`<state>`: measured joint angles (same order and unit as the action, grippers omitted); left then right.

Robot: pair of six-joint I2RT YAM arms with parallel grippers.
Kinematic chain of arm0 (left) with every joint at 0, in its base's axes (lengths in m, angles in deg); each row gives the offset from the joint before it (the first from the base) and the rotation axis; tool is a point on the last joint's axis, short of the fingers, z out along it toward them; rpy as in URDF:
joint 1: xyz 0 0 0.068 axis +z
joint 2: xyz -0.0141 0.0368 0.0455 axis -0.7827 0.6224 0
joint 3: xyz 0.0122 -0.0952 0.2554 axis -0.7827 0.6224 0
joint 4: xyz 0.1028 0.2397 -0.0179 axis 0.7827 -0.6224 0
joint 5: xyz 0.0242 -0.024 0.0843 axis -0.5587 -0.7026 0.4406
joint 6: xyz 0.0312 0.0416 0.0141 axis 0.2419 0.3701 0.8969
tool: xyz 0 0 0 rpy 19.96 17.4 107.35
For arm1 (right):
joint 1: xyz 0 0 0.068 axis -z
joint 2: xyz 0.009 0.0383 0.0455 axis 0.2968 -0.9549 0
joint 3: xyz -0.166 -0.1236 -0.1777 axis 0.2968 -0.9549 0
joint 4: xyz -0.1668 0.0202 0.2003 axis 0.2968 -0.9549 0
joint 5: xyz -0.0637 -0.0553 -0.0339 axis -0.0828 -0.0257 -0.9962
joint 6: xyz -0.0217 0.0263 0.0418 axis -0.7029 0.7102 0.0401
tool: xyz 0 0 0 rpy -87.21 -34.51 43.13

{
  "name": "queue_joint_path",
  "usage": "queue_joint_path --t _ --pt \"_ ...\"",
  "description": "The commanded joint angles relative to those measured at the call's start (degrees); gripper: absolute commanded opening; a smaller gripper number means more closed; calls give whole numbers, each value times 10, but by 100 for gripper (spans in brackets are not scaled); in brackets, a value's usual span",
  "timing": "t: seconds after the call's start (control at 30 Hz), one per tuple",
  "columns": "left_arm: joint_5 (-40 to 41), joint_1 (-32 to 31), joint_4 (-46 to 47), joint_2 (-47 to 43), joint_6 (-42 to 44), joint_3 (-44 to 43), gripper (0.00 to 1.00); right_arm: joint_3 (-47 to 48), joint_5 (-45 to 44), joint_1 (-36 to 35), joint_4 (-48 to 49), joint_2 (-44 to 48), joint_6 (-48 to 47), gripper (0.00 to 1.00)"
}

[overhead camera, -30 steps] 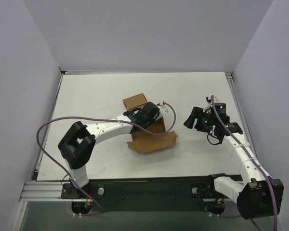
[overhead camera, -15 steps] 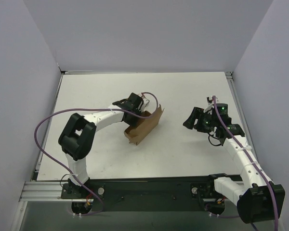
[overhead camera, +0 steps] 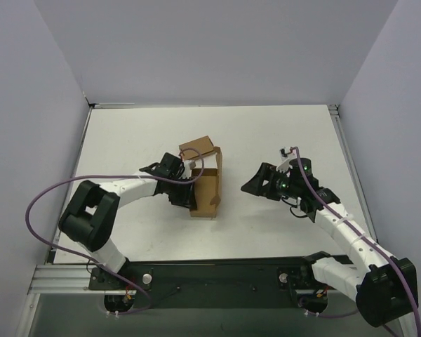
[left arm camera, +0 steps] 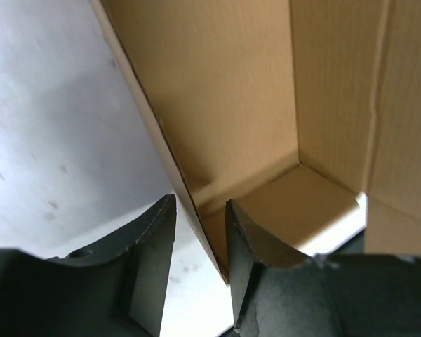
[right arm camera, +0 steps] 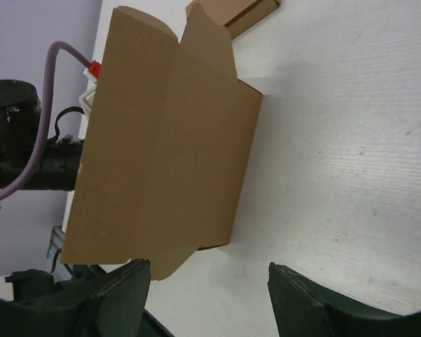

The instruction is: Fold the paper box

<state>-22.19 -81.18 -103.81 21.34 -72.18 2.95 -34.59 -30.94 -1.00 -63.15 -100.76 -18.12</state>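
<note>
The plain brown die-cut cardboard paper box (overhead camera: 206, 192) sits just left of centre on the white tabletop (overhead camera: 140, 130), half formed: one long wall with a rounded tab stands upright on its right side, and the right wrist view shows that wall's bare outer face (right arm camera: 161, 147). Its creased inner panels and corner fill the left wrist view (left arm camera: 217, 91). The left gripper (overhead camera: 189, 195) meets the box from the left, one finger (left arm camera: 151, 260) outside a side wall and the other inside, the jaws partly open around that wall's edge (left arm camera: 200, 210). Directly behind the box, toward the top of the overhead view and touching or nearly touching it, lies a smaller flat rectangular brown cardboard box (overhead camera: 196, 148), whose corner peeks past the upright wall at the top of the right wrist view (right arm camera: 235, 12). The right gripper (overhead camera: 249, 184) hangs right of the paper box, apart from it, fingers spread wide and holding nothing (right arm camera: 210, 274), with bare table between it and the wall. There are two cardboard pieces, two arms, and two purple cables, one looping out at the left (overhead camera: 42, 200) and one along the right arm (overhead camera: 316, 191).
</note>
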Motion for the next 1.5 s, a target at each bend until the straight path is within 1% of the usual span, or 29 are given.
queue_joint_path --t 0.0,0.03,0.07,0.13,0.2,0.27,0.3,0.33,0.37,0.4,0.43,0.47,0.57,0.6,0.67,0.73,0.8,0.87,0.9,0.93,1.0,1.13,1.17,1.23,1.27,1.33,1.37,1.43,1.47 --pt "-75 1 131 -88 -102 63 46 1 34 -18 117 3 81 69" --pt "-78 1 148 -100 -126 91 48 5 28 -26 109 3 78 70" --pt "-76 1 164 -125 -130 100 50 9 24 -27 107 1 70 70" --pt "-49 4 160 -150 -128 113 52 24 26 -31 100 -9 64 70" --pt "-35 18 151 -185 -126 118 57 34 27 -37 99 -14 60 70" --pt "-40 33 143 -209 -120 117 61 41 11 -68 86 -9 46 70" --pt "-42 52 138 -214 -116 113 63 45 -10 -83 75 2 24 70" --pt "-42 59 131 -218 -99 107 63 51 -58 -99 51 9 15 70" --pt "-39 67 113 -224 -90 87 64 52 -95 -145 40 16 4 70" --pt "-34 74 103 -225 -79 74 66 54 -129 -166 28 33 -5 71" --pt "-27 89 92 -226 -59 58 66 59 -197 -192 3 41 -16 71" --pt "-23 95 77 -226 -51 29 67 63 -230 -227 -8 46 -18 74" --pt "-5 110 71 -229 -26 -11 68 93 -313 -271 -41 46 -20 78" --pt "4 111 73 -230 -20 -31 68 103 -342 -294 -49 32 -23 78" --pt "25 112 81 -237 -3 -42 68 139 -381 -316 -65 11 -35 78" --pt "37 113 88 -244 16 -51 68 165 -400 -332 -86 -26 -43 78" --pt "66 115 90 -263 27 -49 68 211 -425 -334 -109 -73 -60 78" --pt "84 117 103 -289 48 -29 70 241 -437 -334 -146 -106 -88 77" --pt "97 117 109 -298 56 -18 70 271 -454 -334 -160 -140 -96 76" --pt "103 118 104 -304 69 -11 71 288 -462 -335 -187 -156 -102 75" --pt "114 119 94 -314 84 -12 72 319 -468 -335 -203 -192 -120 73" --pt "118 121 87 -323 96 -18 72 346 -457 -332 -209 -228 -139 62" --pt "117 121 87 -327 97 -18 72 352 -450 -329 -210 -243 -144 53" --pt "116 121 84 -329 98 -16 72 367 -429 -323 -213 -256 -165 47" --pt "111 121 84 -329 98 -16 72 371 -415 -318 -215 -262 -174 37" --pt "98 121 83 -329 103 -16 72 375 -406 -314 -217 -262 -215 24" --pt "82 120 87 -329 104 -15 72 374 -401 -313 -217 -257 -236 12" --pt "61 120 93 -329 106 -14 72 373 -383 -304 -217 -251 -282 1" --pt "35 120 96 -328 108 -13 72 370 -366 -301 -217 -241 -324 0"
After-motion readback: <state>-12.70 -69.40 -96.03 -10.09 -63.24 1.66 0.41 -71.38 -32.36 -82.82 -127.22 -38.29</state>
